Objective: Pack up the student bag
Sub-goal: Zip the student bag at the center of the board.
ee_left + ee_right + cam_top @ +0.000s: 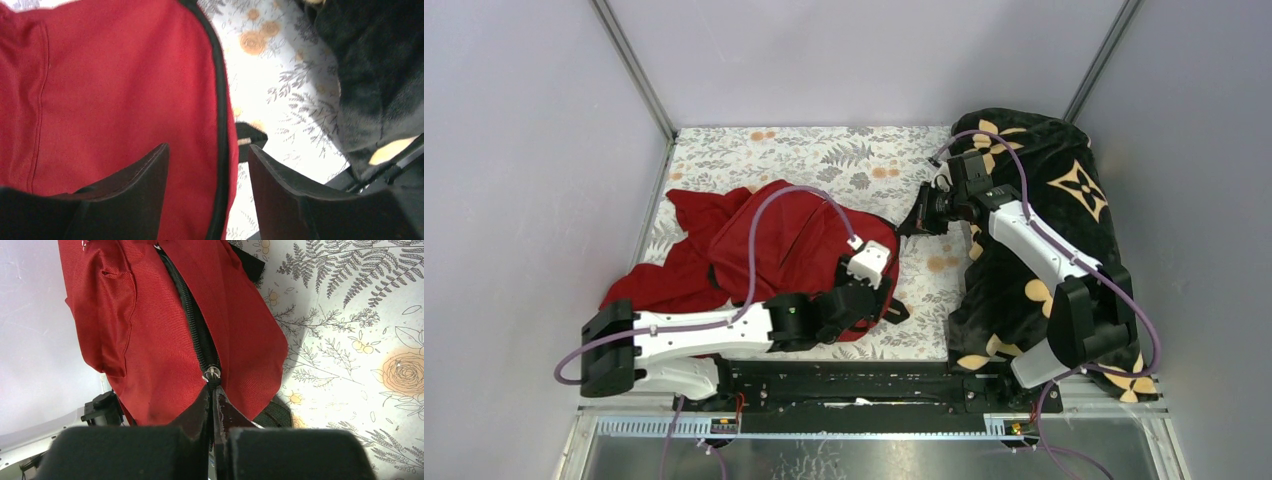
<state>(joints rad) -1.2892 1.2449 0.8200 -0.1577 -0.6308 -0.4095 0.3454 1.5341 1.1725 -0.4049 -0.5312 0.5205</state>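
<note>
Floral table [824, 160] bears student bag [794, 240] (left pincer [207, 150] spread)

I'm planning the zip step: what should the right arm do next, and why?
Probably draw the zipper pull slowly along its track: the right gripper is shut on it, on the student bag. The left gripper is open, bracing nothing, so the bag may drag.

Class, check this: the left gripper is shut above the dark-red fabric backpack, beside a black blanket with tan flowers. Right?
No: the left gripper is open, not shut, above the dark-red fabric backpack; the left wrist view shows its jaws apart. The rest holds.
</note>
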